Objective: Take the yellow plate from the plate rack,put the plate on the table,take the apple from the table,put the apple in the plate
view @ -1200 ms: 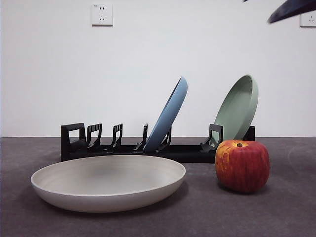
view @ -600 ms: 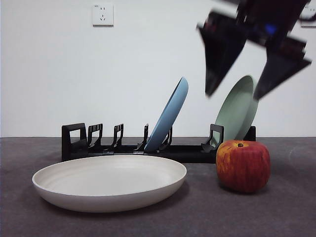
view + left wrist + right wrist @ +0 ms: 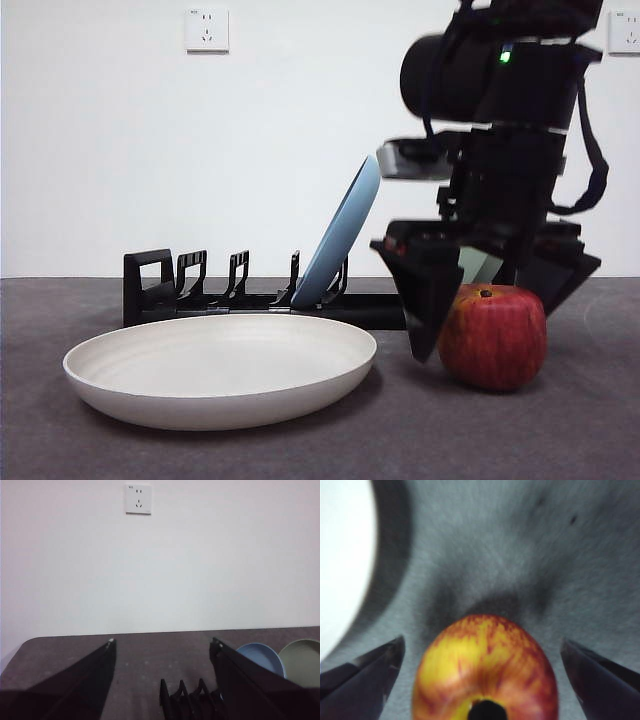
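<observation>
The yellow plate (image 3: 220,370) lies flat on the table (image 3: 100,450) at the front left; its edge also shows in the right wrist view (image 3: 342,555). The red apple (image 3: 492,335) stands on the table just to its right. My right gripper (image 3: 490,335) has come down over the apple (image 3: 485,675), open, one jaw on each side and apart from it (image 3: 481,641). My left gripper (image 3: 163,641) is open and empty, held high, facing the wall. The black plate rack (image 3: 160,290) stands behind the plate.
A light blue plate (image 3: 345,235) leans in the rack's middle slots. A sage green plate (image 3: 478,265) at the rack's right end is mostly hidden behind the right arm; both show in the left wrist view (image 3: 262,657) (image 3: 302,660). A wall socket (image 3: 206,30) is high up.
The right arm has dropped from the top right corner down to the apple, jaws open around it. Plate, apple and rack have not moved.
</observation>
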You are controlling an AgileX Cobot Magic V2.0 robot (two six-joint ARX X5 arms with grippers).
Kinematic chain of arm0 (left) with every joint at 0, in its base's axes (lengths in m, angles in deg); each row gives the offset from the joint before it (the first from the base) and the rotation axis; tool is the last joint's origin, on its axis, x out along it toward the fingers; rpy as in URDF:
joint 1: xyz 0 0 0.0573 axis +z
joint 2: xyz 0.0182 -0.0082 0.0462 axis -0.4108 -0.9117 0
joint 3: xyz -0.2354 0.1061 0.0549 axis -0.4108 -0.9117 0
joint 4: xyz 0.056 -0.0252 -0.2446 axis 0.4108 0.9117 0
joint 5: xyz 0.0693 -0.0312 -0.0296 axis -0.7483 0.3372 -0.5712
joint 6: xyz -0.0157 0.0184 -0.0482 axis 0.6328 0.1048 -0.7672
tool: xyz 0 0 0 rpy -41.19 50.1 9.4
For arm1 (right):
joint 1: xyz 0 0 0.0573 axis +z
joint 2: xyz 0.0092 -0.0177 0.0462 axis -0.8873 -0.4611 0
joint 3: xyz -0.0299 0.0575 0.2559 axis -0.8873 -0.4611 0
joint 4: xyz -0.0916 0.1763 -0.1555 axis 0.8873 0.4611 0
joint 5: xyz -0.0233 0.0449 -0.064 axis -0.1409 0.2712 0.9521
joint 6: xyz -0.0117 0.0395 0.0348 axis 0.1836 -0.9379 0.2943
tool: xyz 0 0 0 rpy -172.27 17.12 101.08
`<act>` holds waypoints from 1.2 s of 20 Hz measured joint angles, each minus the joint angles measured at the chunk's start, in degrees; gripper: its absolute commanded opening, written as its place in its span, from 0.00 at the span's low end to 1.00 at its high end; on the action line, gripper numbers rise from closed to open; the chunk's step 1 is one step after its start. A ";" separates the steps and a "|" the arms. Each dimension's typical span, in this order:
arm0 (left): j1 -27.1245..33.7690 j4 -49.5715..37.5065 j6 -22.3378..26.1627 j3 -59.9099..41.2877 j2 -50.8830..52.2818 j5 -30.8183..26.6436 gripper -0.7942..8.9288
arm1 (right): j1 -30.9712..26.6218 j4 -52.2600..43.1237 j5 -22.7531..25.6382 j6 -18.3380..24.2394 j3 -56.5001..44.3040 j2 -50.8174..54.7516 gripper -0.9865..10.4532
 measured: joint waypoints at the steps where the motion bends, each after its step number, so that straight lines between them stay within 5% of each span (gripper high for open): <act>1: 0.00 0.31 0.00 0.00 0.00 0.00 0.40 | 0.00 0.11 0.00 -0.07 0.00 -0.70 0.35; 3: 0.00 0.52 0.00 0.00 0.00 0.00 0.40 | 0.00 0.35 0.02 -0.24 0.00 -0.92 0.06; 14: 0.00 3.26 0.00 0.00 0.00 0.00 0.40 | -0.07 1.29 -0.46 -0.76 0.02 4.35 0.08; 19: 0.00 4.87 -0.90 0.00 0.00 0.02 0.40 | 0.74 -1.86 -13.90 -4.02 4.48 10.73 0.08; 24: 0.00 5.20 -1.09 0.00 0.00 0.09 0.40 | 7.50 -3.74 -14.56 -5.92 15.21 8.48 0.08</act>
